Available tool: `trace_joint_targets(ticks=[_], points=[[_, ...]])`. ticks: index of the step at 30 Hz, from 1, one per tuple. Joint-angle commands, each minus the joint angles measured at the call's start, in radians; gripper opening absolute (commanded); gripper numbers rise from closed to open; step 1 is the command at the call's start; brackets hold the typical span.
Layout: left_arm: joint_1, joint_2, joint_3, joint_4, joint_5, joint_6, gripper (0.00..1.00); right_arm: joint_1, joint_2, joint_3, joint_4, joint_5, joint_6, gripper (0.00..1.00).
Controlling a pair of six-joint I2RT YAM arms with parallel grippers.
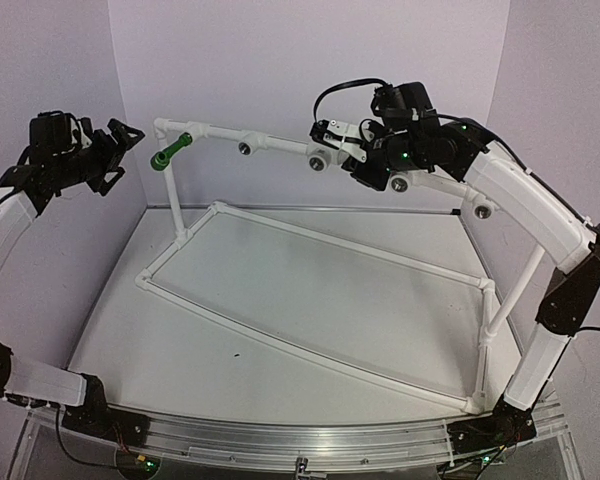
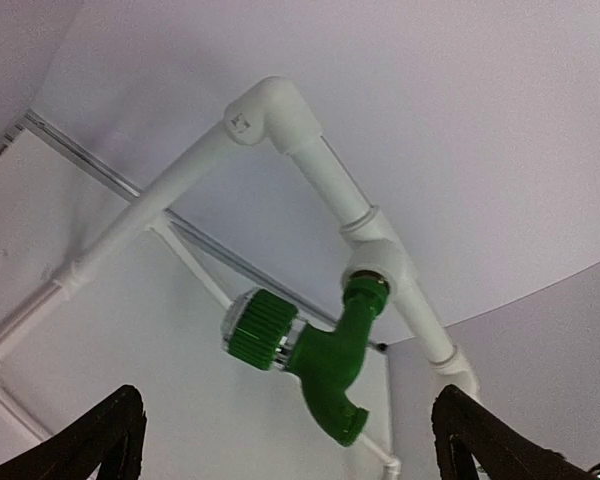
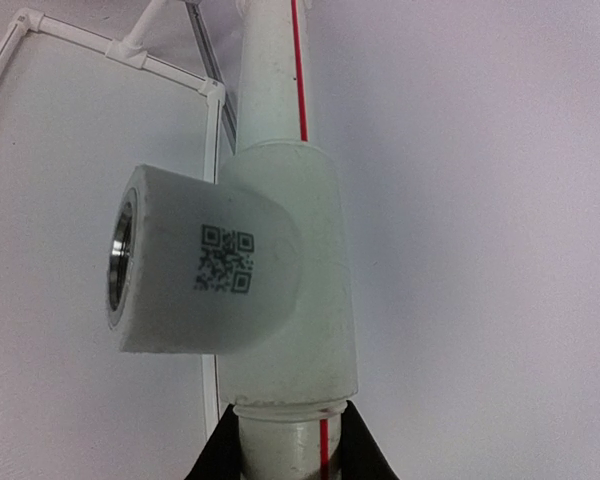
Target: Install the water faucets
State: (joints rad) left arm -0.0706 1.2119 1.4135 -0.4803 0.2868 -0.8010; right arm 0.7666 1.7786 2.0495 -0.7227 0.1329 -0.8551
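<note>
The green faucet (image 1: 169, 152) is upper left, long axis pointing down-left at left gripper (image 1: 126, 143): fingers spread, just beside it. Right gripper (image 3: 290, 435), well apart, pinches white pipe (image 3: 270, 60) by a tee fitting (image 3: 280, 270).

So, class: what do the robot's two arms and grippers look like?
The left arm and right arm have white boxy shells with black joint housings. The left gripper is black with pointed fingers; the right gripper shows white parts. Black cables loop above the right wrist, where green lights glow.
</note>
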Motion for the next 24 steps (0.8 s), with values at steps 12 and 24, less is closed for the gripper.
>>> trace_joint_targets(ticks=[12, 24], points=[[0.041, -0.020, -0.462, 0.996, 0.325, -0.878, 0.92, 0.014, -0.008, -0.009, -0.017, -0.021, 0.111, 0.00], [0.041, 0.156, -0.402, 1.183, 0.374, -0.960, 0.91, 0.015, -0.011, -0.013, -0.018, -0.012, 0.119, 0.00]])
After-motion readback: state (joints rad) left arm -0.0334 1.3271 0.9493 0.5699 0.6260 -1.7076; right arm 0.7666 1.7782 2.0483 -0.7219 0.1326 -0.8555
